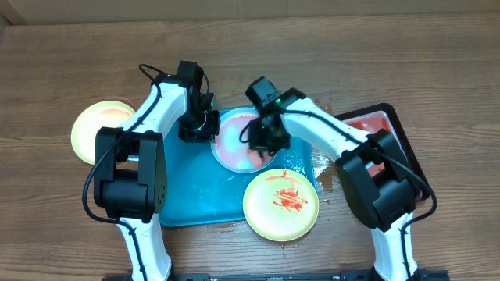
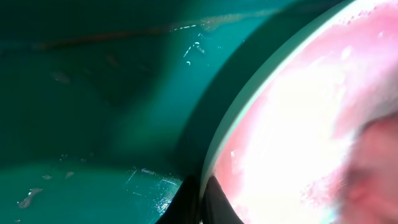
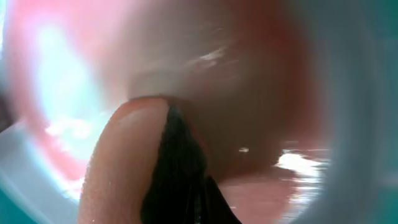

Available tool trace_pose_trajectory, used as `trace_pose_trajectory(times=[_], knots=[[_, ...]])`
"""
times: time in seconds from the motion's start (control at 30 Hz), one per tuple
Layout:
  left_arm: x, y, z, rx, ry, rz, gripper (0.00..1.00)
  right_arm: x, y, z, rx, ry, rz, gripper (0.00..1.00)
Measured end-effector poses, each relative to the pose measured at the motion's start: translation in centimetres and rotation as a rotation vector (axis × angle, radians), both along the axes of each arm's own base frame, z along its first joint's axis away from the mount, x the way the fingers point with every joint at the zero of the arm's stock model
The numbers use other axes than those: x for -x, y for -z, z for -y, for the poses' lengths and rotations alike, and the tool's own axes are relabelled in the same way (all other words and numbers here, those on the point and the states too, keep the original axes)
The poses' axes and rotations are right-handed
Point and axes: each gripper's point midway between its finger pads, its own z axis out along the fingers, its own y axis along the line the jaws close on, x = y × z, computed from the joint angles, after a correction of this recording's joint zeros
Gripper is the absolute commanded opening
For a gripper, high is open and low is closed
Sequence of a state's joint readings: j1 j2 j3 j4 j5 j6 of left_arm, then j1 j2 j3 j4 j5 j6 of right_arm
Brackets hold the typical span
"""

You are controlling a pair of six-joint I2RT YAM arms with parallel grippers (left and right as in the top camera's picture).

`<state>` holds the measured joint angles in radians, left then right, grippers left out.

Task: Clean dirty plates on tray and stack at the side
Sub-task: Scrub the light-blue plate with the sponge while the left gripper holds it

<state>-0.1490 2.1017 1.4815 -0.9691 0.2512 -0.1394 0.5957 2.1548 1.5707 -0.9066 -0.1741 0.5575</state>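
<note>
The light blue plate (image 1: 234, 144), smeared pink, lies at the back of the turquoise tray (image 1: 191, 195). My left gripper (image 1: 205, 127) is shut on its left rim; the left wrist view shows the rim (image 2: 217, 134) running between the fingertips (image 2: 202, 202). My right gripper (image 1: 260, 143) is shut on a pink, sauce-stained sponge (image 3: 118, 168) and presses it on the plate's right part (image 3: 249, 81). A pale yellow plate (image 1: 281, 204) with red sauce sits at the tray's front right corner. Another pale yellow plate (image 1: 100, 129) lies on the table at the left.
A smaller black tray (image 1: 394, 125) of red liquid stands on the right, close to my right arm. The tray floor (image 2: 93, 93) is wet with droplets. The wooden table (image 1: 70, 226) surrounds the tray.
</note>
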Motion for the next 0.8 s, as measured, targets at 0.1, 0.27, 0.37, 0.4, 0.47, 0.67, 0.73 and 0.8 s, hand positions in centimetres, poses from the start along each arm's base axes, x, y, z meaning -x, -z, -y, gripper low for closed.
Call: trace_pose_trajectory(times=[0.1,0.27,0.37,0.4,0.47,0.67,0.73,0.8], knots=[[0.0,0.0,0.0,0.0,0.0,0.0,0.04,-1.0,-0.1,2.0,0.067,0.036,0.03,0.04],[0.0,0.0,0.0,0.0,-0.003,-0.001,0.04,-2.3,-0.2,3.4,0.128,0.034,0.089,0.04],[0.0,0.0,0.0,0.0,-0.003,-0.001,0.04,-2.5,-0.4,3.3,0.141,-0.009,0.108,0.04],[0.0,0.0,0.0,0.0,-0.003,-0.001,0.04,-2.6,-0.5,3.2,0.145,-0.027,0.114,0.04],[0.0,0.0,0.0,0.0,-0.004,-0.001,0.04,-2.9,-0.8,2.8,0.155,-0.059,0.125,0.04],[0.0,0.0,0.0,0.001,-0.004,-0.001,0.04,-4.4,-3.3,0.4,0.145,-0.123,0.199,0.04],[0.0,0.0,0.0,0.0,-0.004,-0.001,0.04,-5.0,-4.9,-0.6,0.131,-0.14,0.23,0.04],[0.0,0.0,0.0,0.001,-0.004,-0.001,0.04,-5.1,-6.5,-1.3,0.125,-0.159,0.245,0.04]])
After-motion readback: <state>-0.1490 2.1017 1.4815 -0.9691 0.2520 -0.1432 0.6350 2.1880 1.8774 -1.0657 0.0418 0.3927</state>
